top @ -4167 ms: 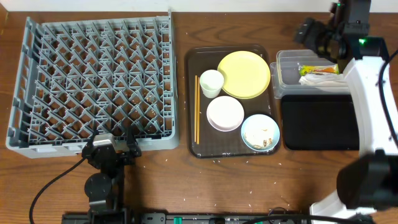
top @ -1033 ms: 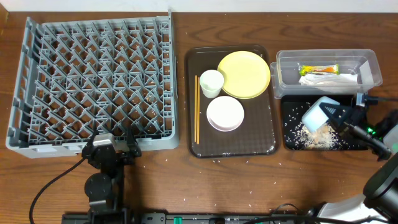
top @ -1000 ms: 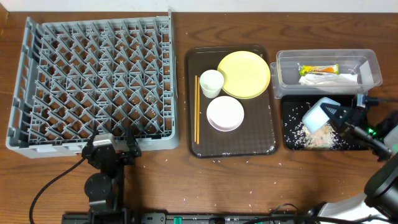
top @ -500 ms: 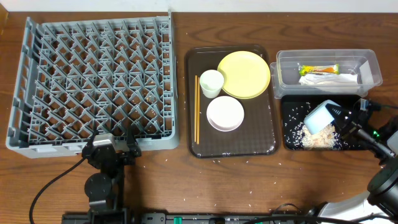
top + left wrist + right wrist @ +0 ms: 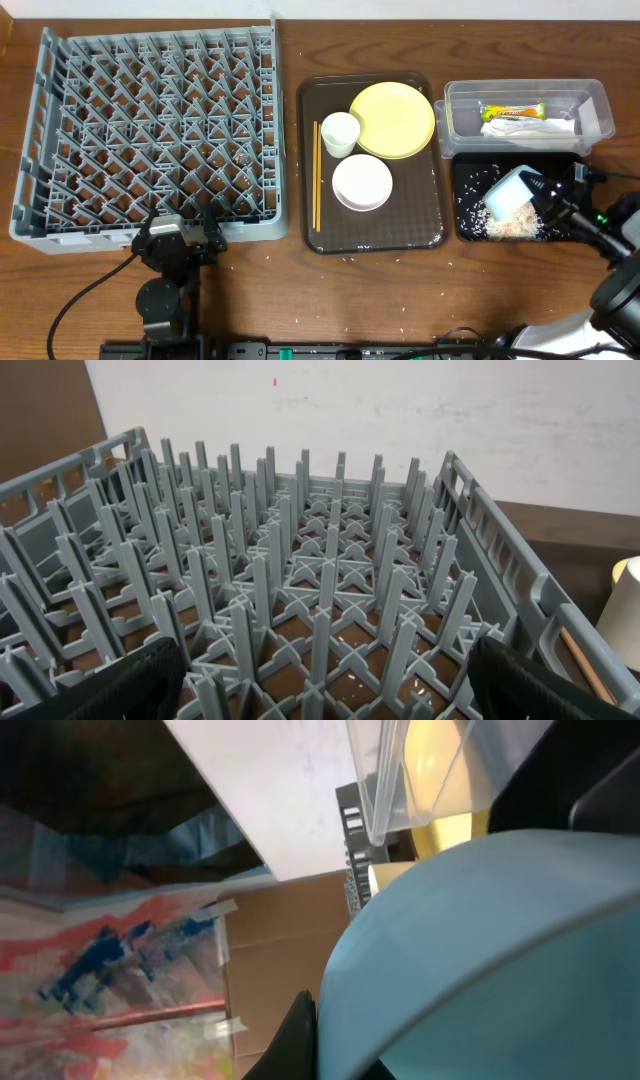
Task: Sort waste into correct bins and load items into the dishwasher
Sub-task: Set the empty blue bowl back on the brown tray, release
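My right gripper (image 5: 548,196) is shut on the rim of the light blue bowl (image 5: 508,191), holding it tipped on its side over the black tray (image 5: 472,168). Whitish rice scraps (image 5: 508,226) lie piled on that tray under the bowl. In the right wrist view the bowl (image 5: 500,950) fills the lower right of the frame, with one black finger (image 5: 298,1045) against it. The clear tub (image 5: 598,102) holds the yellow-green wrapper (image 5: 512,110) and the white napkin (image 5: 530,128). My left gripper (image 5: 180,236) is open at the front edge of the grey dish rack (image 5: 150,130), with only rack pegs (image 5: 320,590) between its fingers.
The brown tray (image 5: 400,230) carries the yellow plate (image 5: 392,120), the white cup (image 5: 340,133), the white bowl (image 5: 362,183) and the chopsticks (image 5: 317,175). Stray rice grains dot the black tray.
The light blue bowl has left the brown tray and is now tipped over the black tray with rice spilled below it. In the last second it shifted only slightly. The left arm is still.
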Robot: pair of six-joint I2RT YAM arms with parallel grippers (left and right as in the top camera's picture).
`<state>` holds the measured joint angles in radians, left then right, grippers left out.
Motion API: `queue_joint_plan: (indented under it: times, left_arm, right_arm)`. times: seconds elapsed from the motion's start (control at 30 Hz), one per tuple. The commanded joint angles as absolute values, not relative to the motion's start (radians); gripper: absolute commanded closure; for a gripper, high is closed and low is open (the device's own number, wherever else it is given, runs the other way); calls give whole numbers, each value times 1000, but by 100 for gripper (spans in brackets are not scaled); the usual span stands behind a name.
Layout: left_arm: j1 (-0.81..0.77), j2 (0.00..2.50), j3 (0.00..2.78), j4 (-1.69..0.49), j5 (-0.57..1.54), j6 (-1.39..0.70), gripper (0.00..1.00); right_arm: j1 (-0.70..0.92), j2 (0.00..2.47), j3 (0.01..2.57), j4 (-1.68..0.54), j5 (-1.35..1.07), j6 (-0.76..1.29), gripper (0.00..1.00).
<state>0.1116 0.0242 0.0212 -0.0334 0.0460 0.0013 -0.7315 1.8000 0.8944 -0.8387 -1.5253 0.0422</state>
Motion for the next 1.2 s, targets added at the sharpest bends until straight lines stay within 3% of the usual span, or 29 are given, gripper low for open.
queue_joint_plan:
  times: [0.0, 0.23, 0.4, 0.43, 0.6, 0.67, 0.8, 1.1, 1.17]
  left_arm:
    - [117, 19, 4, -67, 33, 11, 9]
    - [117, 19, 4, -67, 33, 11, 9]
    - [117, 19, 4, -67, 33, 11, 8]
    - [117, 19, 4, -67, 33, 11, 8]
    - [117, 19, 4, -67, 33, 11, 8]
    - [117, 19, 4, -67, 33, 11, 8]
    - [117, 19, 4, -67, 33, 11, 8]
    - [117, 19, 4, -67, 33, 11, 8]
    - [117, 19, 4, -67, 33, 11, 9]
  right_arm:
    - [-709, 1734, 895, -848, -1524, -46, 99]
    - [-591, 1500, 905, -853, -1249, 26, 99]
    - [-300, 1297, 962, -852, -888, 123, 99]
    - [-161, 1255, 986, -853, -699, 165, 99]
    - [247, 1271, 1002, -838, -248, 284, 99]
    - [339, 1308, 1002, -829, -156, 297, 99]
    - [449, 1417, 1002, -822, -66, 320, 99]
    - [505, 1661, 1002, -776, -119, 314, 98]
    - [508, 1669, 1002, -761, -128, 310, 88]
